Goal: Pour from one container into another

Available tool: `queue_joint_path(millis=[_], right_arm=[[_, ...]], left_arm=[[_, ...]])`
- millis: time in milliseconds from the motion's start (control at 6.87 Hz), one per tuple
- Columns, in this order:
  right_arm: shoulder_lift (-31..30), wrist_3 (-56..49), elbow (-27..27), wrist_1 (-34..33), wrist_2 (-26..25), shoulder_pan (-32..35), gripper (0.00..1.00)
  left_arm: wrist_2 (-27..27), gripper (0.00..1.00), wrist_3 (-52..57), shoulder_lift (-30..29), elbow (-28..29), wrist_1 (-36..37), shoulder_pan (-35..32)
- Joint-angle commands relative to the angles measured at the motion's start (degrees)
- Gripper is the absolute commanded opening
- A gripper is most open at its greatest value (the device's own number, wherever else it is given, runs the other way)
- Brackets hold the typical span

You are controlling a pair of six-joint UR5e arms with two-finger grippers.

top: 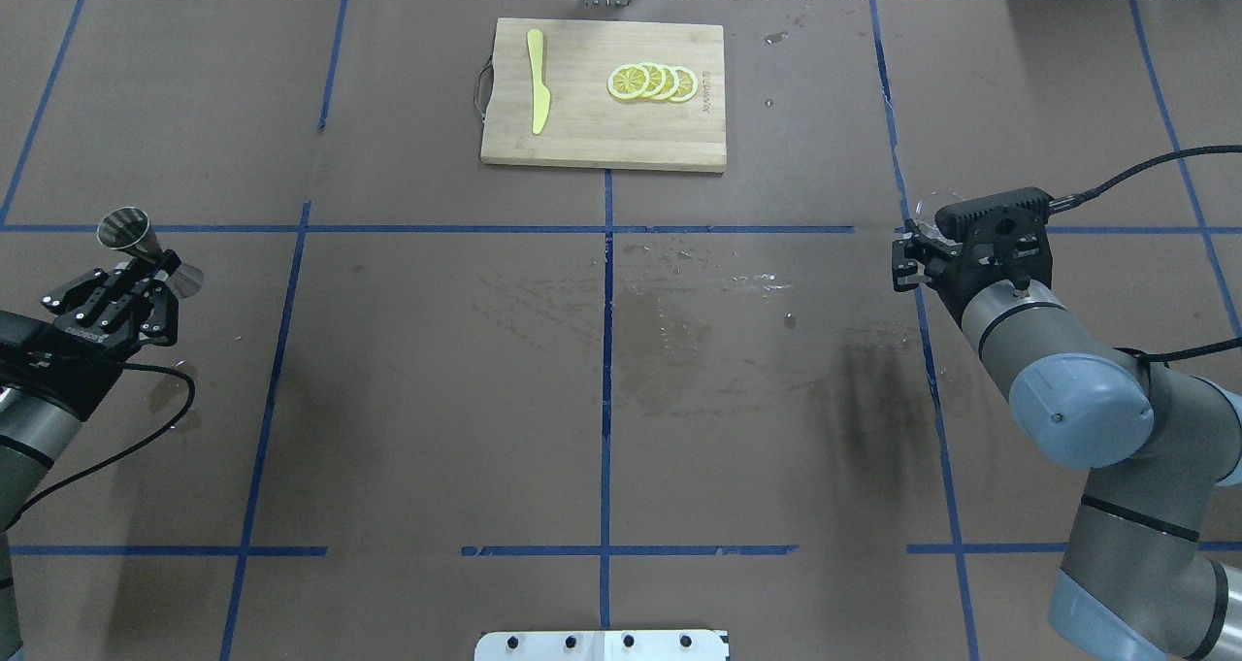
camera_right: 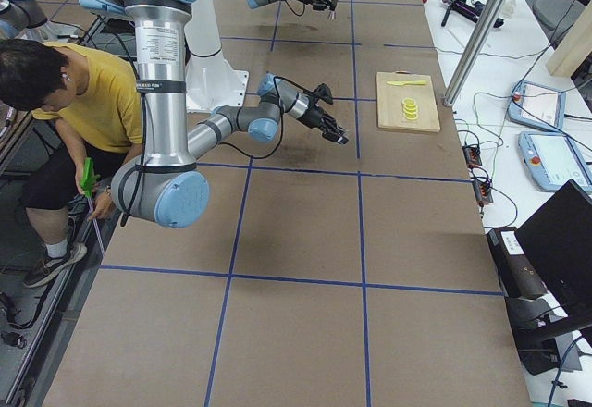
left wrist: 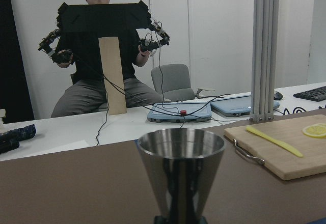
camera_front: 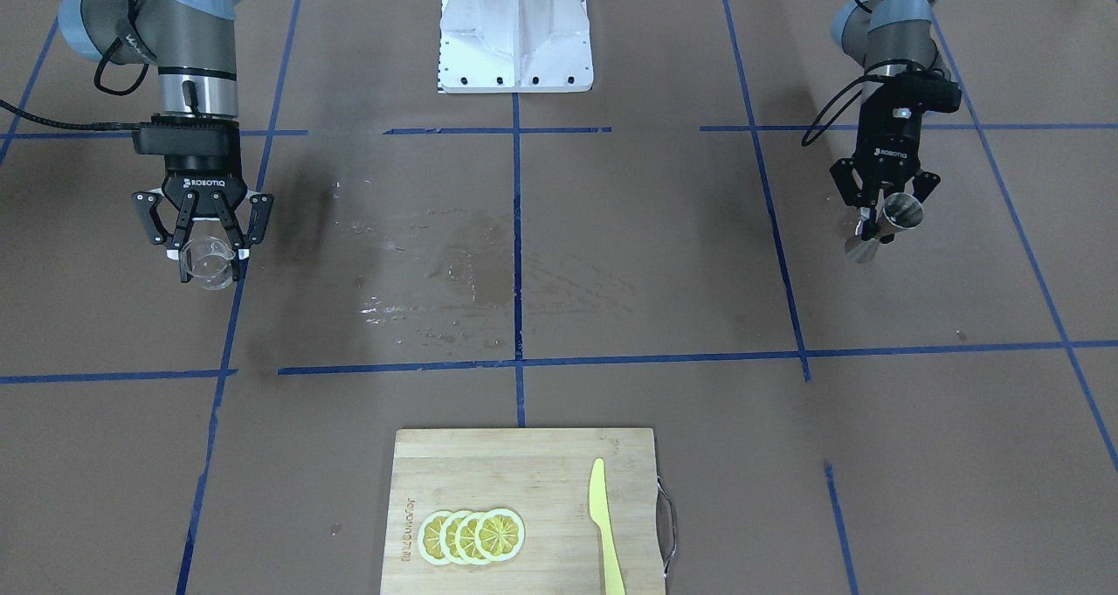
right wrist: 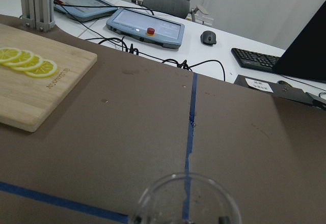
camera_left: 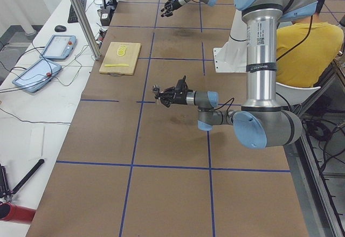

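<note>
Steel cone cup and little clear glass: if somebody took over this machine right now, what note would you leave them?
Left gripper: shut on the steel double-cone measuring cup, held above the brown table.
Right gripper: shut on the small clear glass cup, also off the table.
Position: the two containers are far apart, at opposite sides.
Done: both picked up.
Left: set the steel measuring cup down and let go of it. Whether either holds liquid cannot be told.
Aside: wooden cutting board with lemon slices and yellow knife at the far edge.
</note>
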Motion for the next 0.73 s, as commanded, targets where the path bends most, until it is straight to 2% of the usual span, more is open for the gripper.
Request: queue_joint_path(millis=[0, 146, 583], right_arm=[[0.2, -0.1, -0.4, 1.2, 0.0, -0.1, 0.15], [0.2, -0.1, -0.4, 1.2, 0.0, -0.1, 0.15], [0.3, -0.1, -0.2, 1.2, 0.0, -0.2, 0.15]], left_arm=[[5.6, 0.0, -7.2, -0.4, 2.9, -0.5, 1.1], [5.8, 0.0, -11.0, -0.6, 6.2, -0.3, 1.8], [6.0, 0.0, -11.9, -2.6, 6.9, 4.0, 4.4]])
